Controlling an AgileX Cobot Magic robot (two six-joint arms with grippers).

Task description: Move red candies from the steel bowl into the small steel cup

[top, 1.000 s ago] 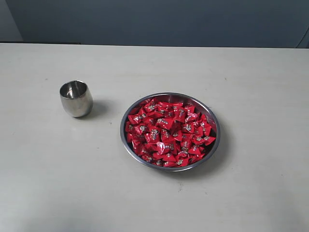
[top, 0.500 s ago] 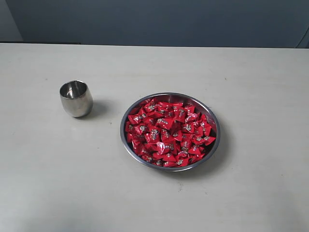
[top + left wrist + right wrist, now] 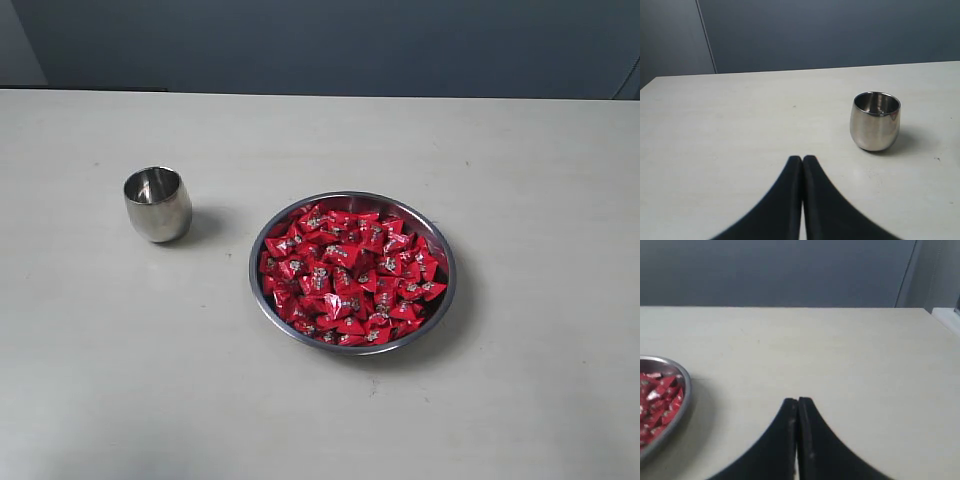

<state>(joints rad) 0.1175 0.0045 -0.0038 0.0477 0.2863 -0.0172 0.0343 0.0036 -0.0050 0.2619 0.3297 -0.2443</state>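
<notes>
Pale desk [image 3: 120, 380], task unstarted: we see red candies [image 3: 345, 275] filling the steel bowl [image 3: 352, 195], none in the small steel cup [image 3: 157, 205]. Left claw [image 3: 803, 159], right claw [image 3: 798, 401] pinched together, empty.

Ext cam high, oblique; wrist cams low: L cup [image 3: 875, 122], R bowl [image 3: 687, 385].

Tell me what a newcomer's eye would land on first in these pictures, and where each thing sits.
The heap of shiny red-wrapped candies filling the wide, shallow steel bowl, just right of centre on the pale table, stands out most. Left of it, standing apart, is the small rounded steel cup, upright, no candy visible inside. The black left gripper and right gripper are shut, holding nothing.
</notes>
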